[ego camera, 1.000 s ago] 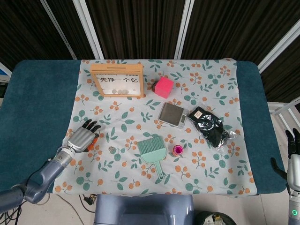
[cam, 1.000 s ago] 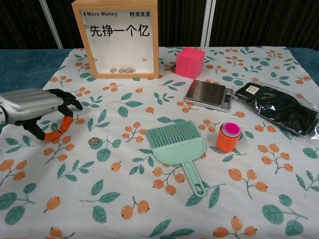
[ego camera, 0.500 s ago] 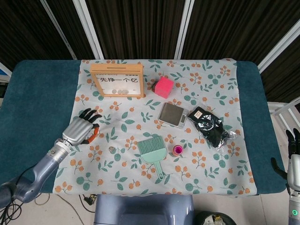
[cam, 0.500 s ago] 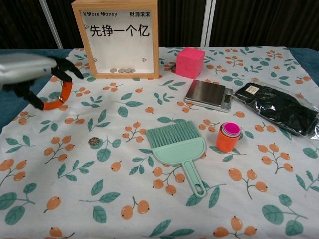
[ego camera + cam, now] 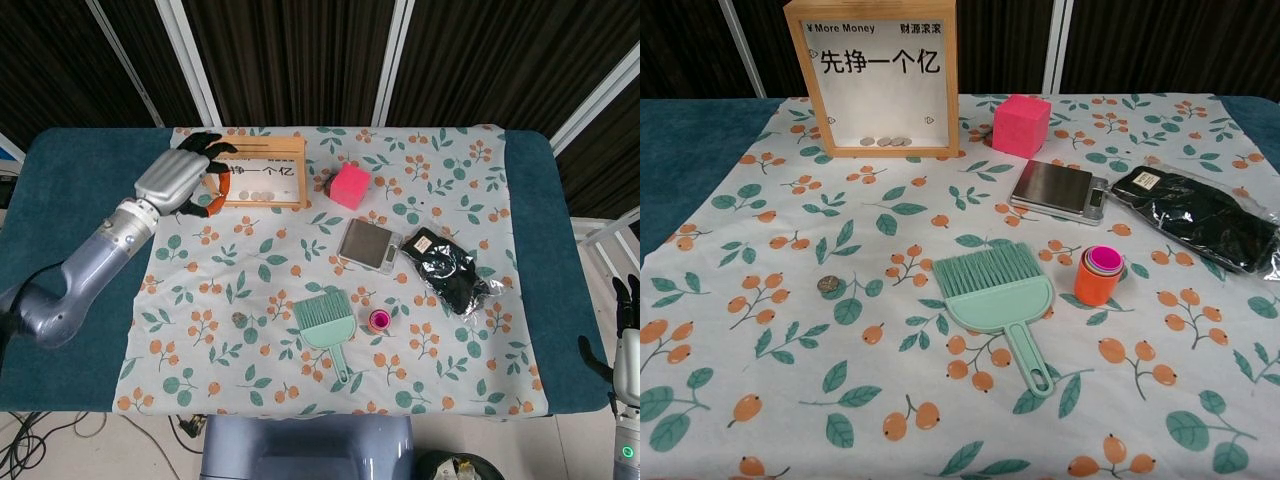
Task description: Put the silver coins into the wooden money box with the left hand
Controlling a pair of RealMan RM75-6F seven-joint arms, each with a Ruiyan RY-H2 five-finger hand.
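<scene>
The left hand (image 5: 187, 180) hovers over the money box (image 5: 262, 173), fingers curled, perhaps pinching a coin; another coin (image 5: 827, 284) lies on the cloth (image 5: 940, 400).

1. The head view looked almost straight down from high above, far enough back to take in the whole surface (image 5: 80, 190), its floral cloth (image 5: 440, 330), the dark slatted wall behind and the robot's base at the bottom edge.
2. The chest view sat low and close at the near edge, facing forward across the cloth (image 5: 770, 420) toward the wooden money box (image 5: 872, 78), which stood front-on at the far side.
3. Both views shared the money box (image 5: 255, 172), the pink cube (image 5: 1021, 125), the scale (image 5: 1058, 190), the black bag (image 5: 1200, 215), the brush (image 5: 998, 295), the small cup (image 5: 1098, 274) and one coin (image 5: 827, 284).
4. Only the head view reached the left hand (image 5: 185, 180) at the box.
</scene>
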